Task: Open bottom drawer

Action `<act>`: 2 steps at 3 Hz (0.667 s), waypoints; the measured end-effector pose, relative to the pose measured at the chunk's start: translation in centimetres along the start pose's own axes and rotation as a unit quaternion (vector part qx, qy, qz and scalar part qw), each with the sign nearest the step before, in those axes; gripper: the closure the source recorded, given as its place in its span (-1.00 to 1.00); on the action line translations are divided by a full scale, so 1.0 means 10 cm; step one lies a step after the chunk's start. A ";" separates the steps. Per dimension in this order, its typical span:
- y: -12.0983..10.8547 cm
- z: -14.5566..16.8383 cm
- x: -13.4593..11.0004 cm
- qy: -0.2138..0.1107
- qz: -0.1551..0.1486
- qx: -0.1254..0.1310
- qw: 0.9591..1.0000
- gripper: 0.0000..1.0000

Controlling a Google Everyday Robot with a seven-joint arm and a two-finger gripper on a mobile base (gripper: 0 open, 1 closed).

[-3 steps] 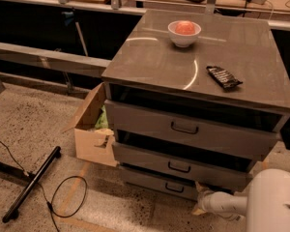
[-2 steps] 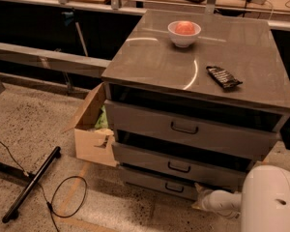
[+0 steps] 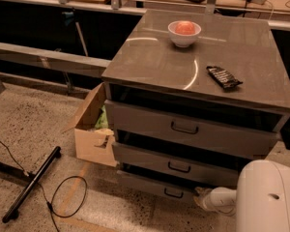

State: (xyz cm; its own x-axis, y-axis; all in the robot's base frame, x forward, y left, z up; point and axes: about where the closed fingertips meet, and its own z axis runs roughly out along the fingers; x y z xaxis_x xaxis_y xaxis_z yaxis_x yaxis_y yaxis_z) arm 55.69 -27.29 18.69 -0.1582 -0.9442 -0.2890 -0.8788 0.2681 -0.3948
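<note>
The grey cabinet [image 3: 150,66] has three drawers stacked under its top. The bottom drawer [image 3: 145,182] has the slimmest front, with a small black loop handle [image 3: 173,193] at its centre. A dark gap shows above its front. My gripper [image 3: 198,197] is at the end of my white arm [image 3: 222,199]. It sits low near the floor, just right of the bottom drawer's handle and against the drawer front. My arm's big white housing [image 3: 268,197] hides the drawer's right end.
A white bowl with a red fruit [image 3: 184,32] and a dark snack bar [image 3: 223,76] lie on the cabinet top. An open cardboard box [image 3: 92,129] stands against the cabinet's left side. A black stand leg [image 3: 31,183] and a looped cable [image 3: 67,197] lie on the floor at left.
My arm's white housing has shifted a little left and takes up more of the lower right corner. The gripper stays by the bottom drawer's handle. The bottom drawer has slid out a little.
</note>
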 end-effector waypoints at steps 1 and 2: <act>0.23 -0.23 0.04 0.007 0.013 -0.038 0.999 1.00; 0.53 -0.47 0.01 0.005 0.025 -0.082 0.996 1.00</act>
State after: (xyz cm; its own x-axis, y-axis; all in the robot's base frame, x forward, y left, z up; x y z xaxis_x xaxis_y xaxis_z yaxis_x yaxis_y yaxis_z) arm 48.92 -26.90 20.66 -0.2076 -0.9322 -0.2966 -0.9309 0.2814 -0.2327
